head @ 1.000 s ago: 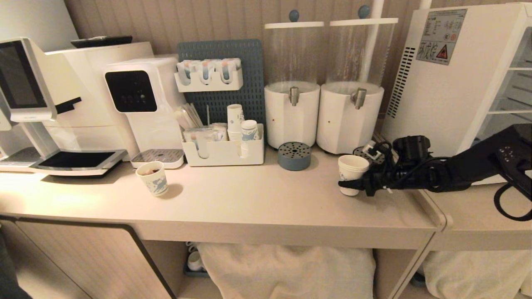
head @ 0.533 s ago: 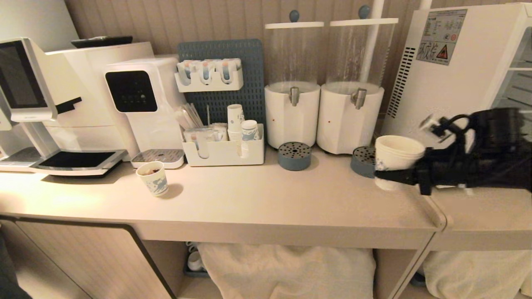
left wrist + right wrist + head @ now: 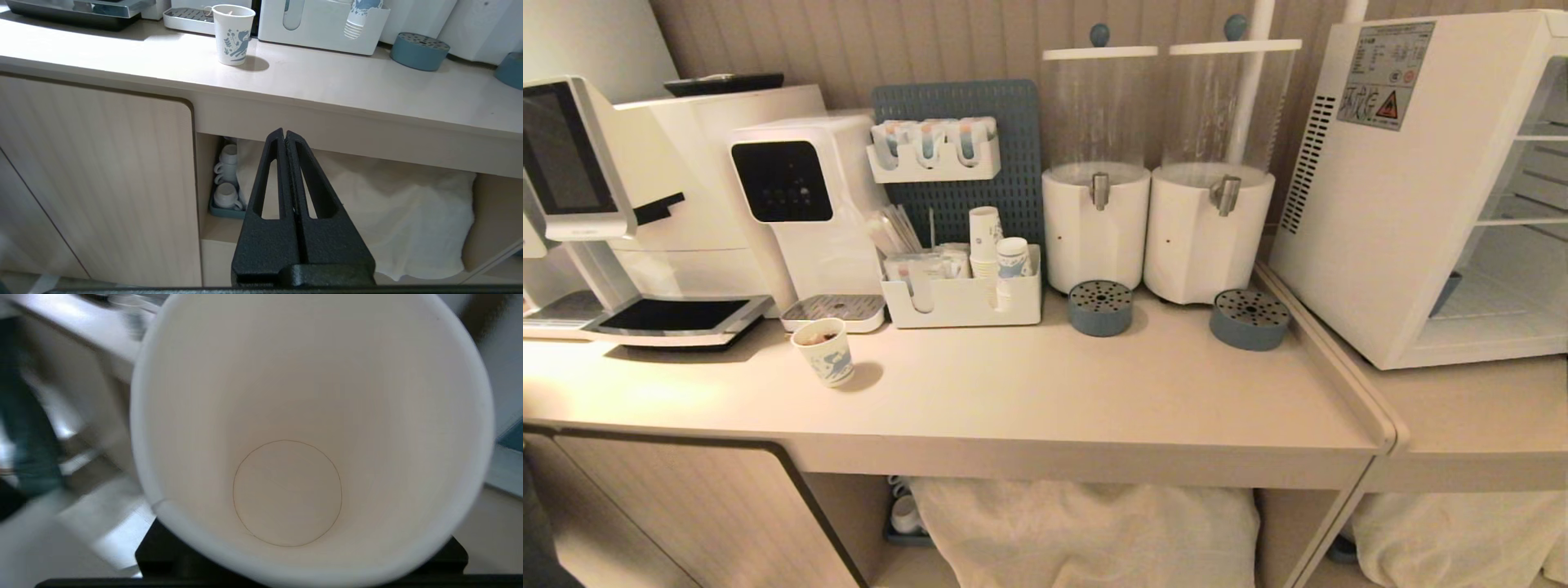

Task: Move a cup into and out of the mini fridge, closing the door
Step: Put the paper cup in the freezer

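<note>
- Left tool [image 3: 286, 136]: jaws pressed together, parked below the desk [image 3: 1029, 392] edge, left of the mini fridge [image 3: 1413, 196].
- Cup [image 3: 310, 433]: lifted off the desk beside the fridge, now clamped in the right tool, out of the head view.
- Fridge interior stands open; insertion likely follows.

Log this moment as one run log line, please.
right end effector: holding cup, off head view | left end effector: shut, parked below counter | fridge: open, no cup inside

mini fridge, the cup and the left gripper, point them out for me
mini fridge [image 3: 1388, 212], head view, on its white side wall.
cup [image 3: 286, 416], right wrist view, on its inner wall.
left gripper [image 3: 284, 136], left wrist view, at its closed fingertips.
</note>
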